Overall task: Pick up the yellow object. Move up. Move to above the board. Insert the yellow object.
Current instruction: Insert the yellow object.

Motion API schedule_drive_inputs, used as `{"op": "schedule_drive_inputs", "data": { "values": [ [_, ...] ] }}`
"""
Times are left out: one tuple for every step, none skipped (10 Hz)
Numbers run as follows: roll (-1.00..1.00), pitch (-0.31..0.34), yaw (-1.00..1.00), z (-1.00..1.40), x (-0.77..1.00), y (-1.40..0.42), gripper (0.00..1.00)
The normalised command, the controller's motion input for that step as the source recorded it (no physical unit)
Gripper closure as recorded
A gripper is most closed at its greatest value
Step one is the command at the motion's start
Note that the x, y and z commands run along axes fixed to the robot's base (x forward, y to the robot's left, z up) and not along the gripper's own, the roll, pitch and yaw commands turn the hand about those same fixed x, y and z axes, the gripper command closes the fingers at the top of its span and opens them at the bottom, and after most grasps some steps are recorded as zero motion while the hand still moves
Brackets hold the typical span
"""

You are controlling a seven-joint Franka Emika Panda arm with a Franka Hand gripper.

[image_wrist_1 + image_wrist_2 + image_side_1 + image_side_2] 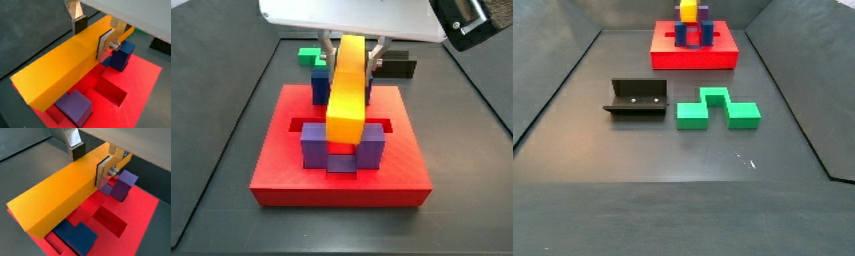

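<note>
We see the gripper (92, 36) over the board (143, 95), its jaws clamped on the yellow object (60, 70), one silver finger (105, 44) pressed flat against the bar's side. In both wrist views the bar runs from the upper right toward the lower left of the frame, above the red slab's recessed slot (110, 220). In a side view the yellow object (346, 90) sits at frame centre, tilted, its lower end above the purple posts (315, 146). In a side view the board (695, 50) lies at top centre; the fixture (637, 100) and green notched block (716, 107) rest mid-frame, well apart from it.
</note>
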Motion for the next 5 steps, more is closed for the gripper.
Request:
{"op": "schedule_drive_inputs", "data": {
  "values": [
    [0.08, 0.0, 0.0, -0.03, -0.02, -0.12, 1.0],
    [0.08, 0.0, 0.0, -0.09, 0.0, -0.03, 1.0],
    [0.12, 0.011, 0.0, -0.09, 0.0, 0.0, 1.0],
    [0.16, 0.011, 0.0, -0.02, -0.06, 0.13, 1.0],
    [0.11, 0.0, 0.0, -0.03, -0.07, 0.15, 1.0]
  ]
}}
